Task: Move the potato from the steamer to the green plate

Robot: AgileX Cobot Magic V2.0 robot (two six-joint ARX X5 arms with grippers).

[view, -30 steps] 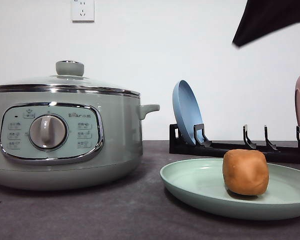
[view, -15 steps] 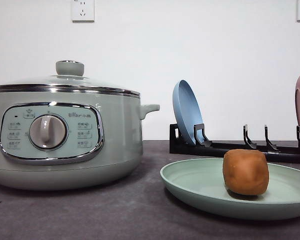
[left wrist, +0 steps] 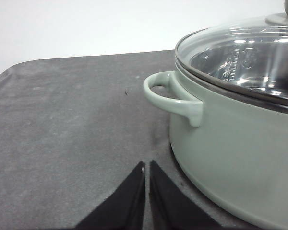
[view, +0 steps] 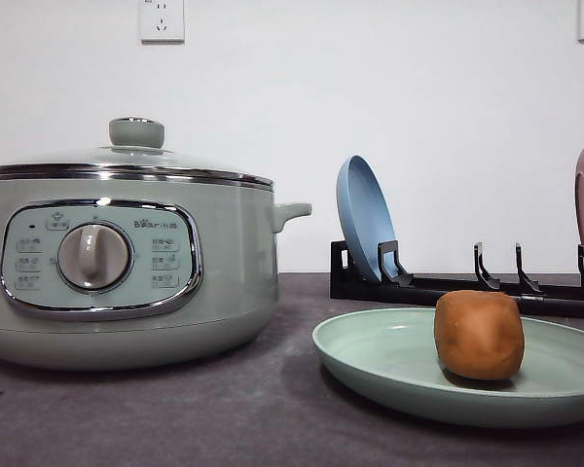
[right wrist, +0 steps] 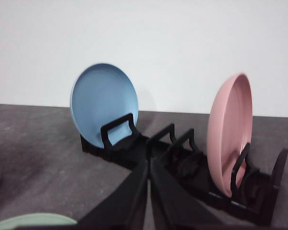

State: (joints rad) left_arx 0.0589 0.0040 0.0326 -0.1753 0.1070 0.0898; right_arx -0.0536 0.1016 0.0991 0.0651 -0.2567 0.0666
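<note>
Resting unmoved on the green plate (view: 389,365) — potato (view: 479,335); both end effectors (left wrist: 147,167) (right wrist: 149,165) pressed together.

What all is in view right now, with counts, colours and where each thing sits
steamer: one, pale green, glass lid on, left on the table
potato: one, orange-brown, lying on the green plate
green plate: one, pale green, flat on the table right of the steamer
blue plate: one, upright at the rack's left end
pink plate: one, upright at the rack's right end
rack: one, black, behind the green plate
table: one, dark grey
sockets: two, white, on the wall
left tool: black, shut, beside the steamer's handle
right tool: black, shut, facing the rack
</note>
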